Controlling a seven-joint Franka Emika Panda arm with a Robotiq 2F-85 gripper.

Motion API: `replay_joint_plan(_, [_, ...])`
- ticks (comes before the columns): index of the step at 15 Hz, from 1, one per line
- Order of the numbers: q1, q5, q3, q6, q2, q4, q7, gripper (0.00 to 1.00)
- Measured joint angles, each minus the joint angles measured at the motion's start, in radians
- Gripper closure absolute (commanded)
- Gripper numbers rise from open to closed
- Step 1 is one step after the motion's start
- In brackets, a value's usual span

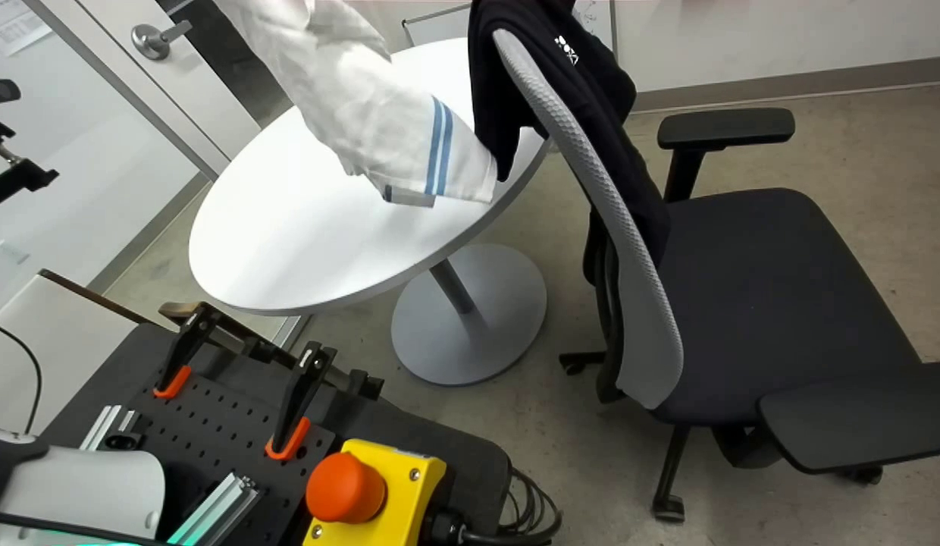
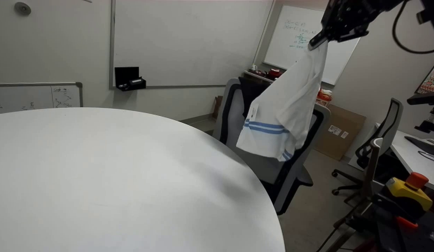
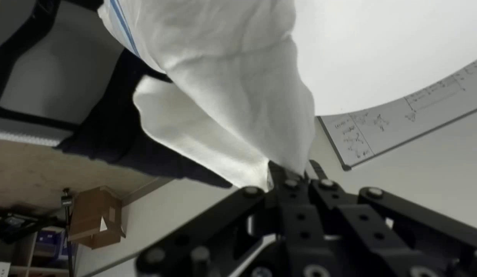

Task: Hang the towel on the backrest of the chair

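Observation:
My gripper is shut on a top corner of the white towel, which hangs from it with blue stripes near its lower edge. In the wrist view the fingers pinch the towel. In an exterior view the towel hangs over the table's edge, its lower end beside the chair; the gripper is out of that view. The chair's grey backrest carries a black garment. In an exterior view the towel hangs in front of the backrest. I cannot tell if they touch.
A round white table stands close to the chair's back. The chair has armrests. A yellow box with a red button and black clamps sit on the robot's stand. A cardboard box is farther back.

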Motion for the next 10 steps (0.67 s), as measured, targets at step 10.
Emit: replay_joint_plan(10, [-0.265,0.383,0.208,-0.302,-0.423,0.035,-0.118,0.99])
